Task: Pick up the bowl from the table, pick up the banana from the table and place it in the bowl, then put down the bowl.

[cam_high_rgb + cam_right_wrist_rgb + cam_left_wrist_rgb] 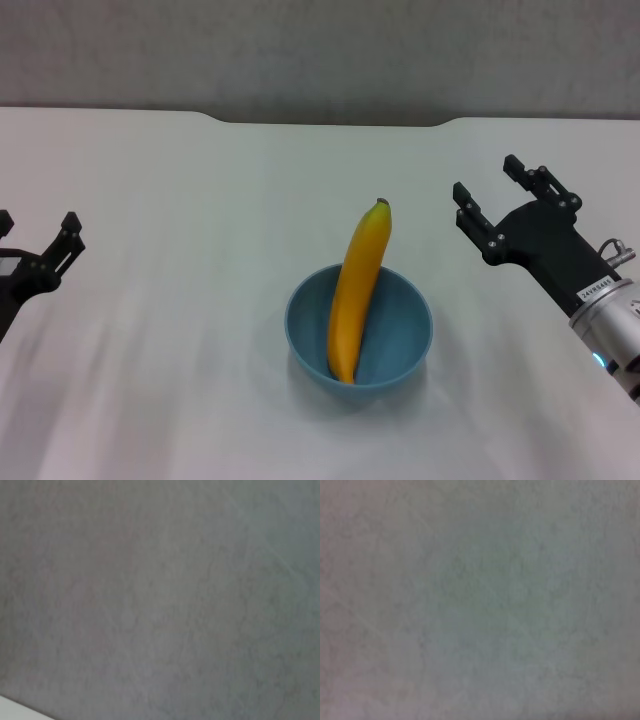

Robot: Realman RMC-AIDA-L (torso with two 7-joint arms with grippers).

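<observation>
banana in bowl; grippers apart, clear

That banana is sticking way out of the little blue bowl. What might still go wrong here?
Two things, judging from the head view:

1. The banana stands steeply in the bowl, its stem end leaning over the far rim. A nudge might roll it out or tip the bowl.

2. The right gripper hangs open, not far from the banana's top. If it swings inward, it may clip it. The left gripper, also open, is farther away at the table side.
</observation>
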